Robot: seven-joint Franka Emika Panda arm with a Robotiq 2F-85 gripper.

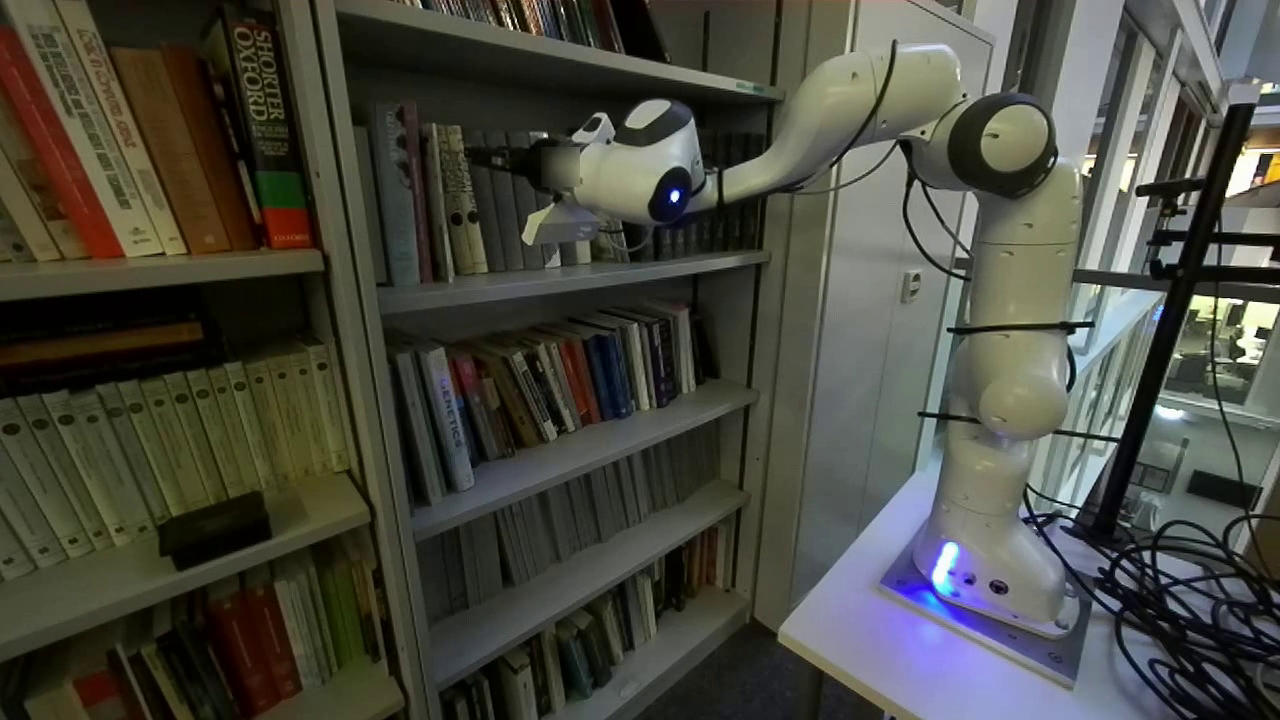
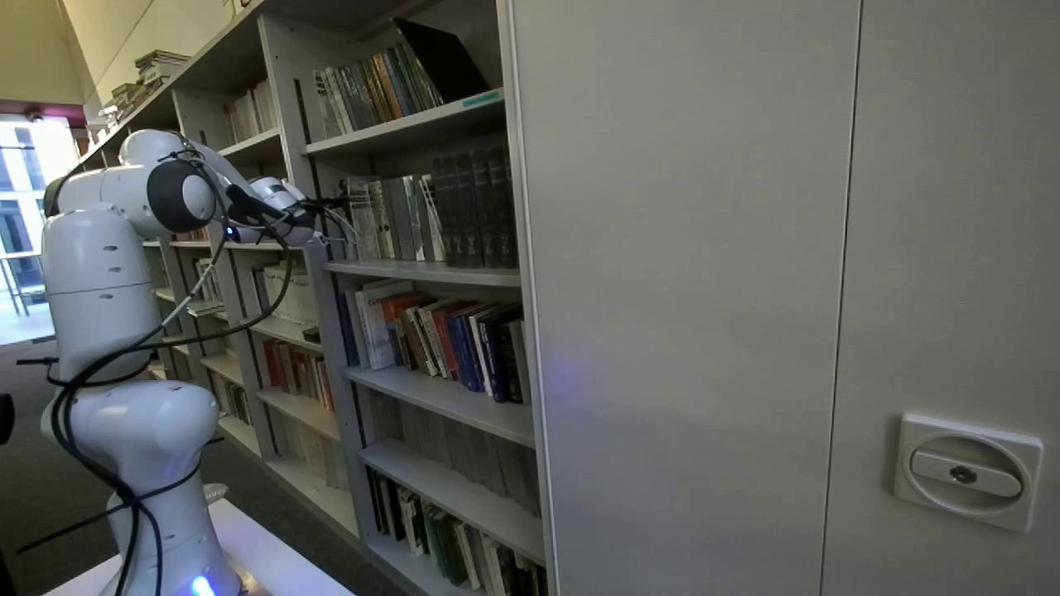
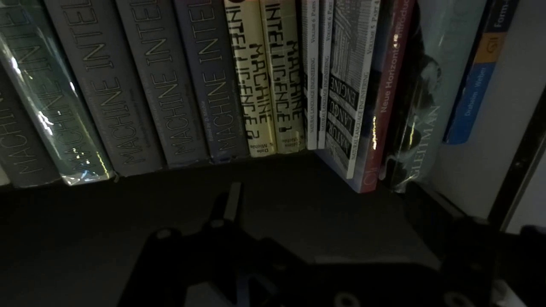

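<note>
"Viewing from the wrist, where all appears inverted, we see two black fingers [image 3: 232, 202] standing well apart near the upper ends of a row of upright books [image 1: 455, 200]. Which titles do we find closest?"

"We find the red-spined Neue Horizonte [image 3: 386, 106] beyond the gap between the fingertips, upright on a shelf [image 1: 600, 278] of the grey bookcase [image 1: 362, 310]. Flanking it are Natural Language Engineering issues [image 3: 349, 94] and a pale Gleitman volume [image 3: 443, 85]."

"Do we see contact?"

"We cannot tell; one fingertip overlaps the end of the Gleitman volume in our line of sight."

"What completes the row?"

"We note the cream Machine Intelligence 1 [image 3: 285, 85] and Machine Intelligence 2 [image 3: 254, 85] side by side, then darker spines lettered Machine Intel [image 3: 168, 85]. Toward the opposite end, we find a blue-and-orange book [image 3: 474, 94] lettered Weber near the bookcase's side wall [image 3: 507, 106]."

"And the surroundings?"

"In an exterior view, we see the white Panda arm [image 1: 1020, 270] rising from a metal plate [image 1: 1020, 650] on the table [image 1: 850, 620], with black cables [image 1: 1180, 610] tangled beside its base. One shelf below the row, we read a pale spine lettered Genetics [image 1: 448, 415]; the neighbouring bookcase [image 1: 240, 274] holds a Shorter Oxford volume [image 1: 265, 140]. In an exterior view, we also mark a recessed handle [image 2: 967, 476] set in a grey panel [image 2: 687, 290] adjoining the bookcase."
</note>
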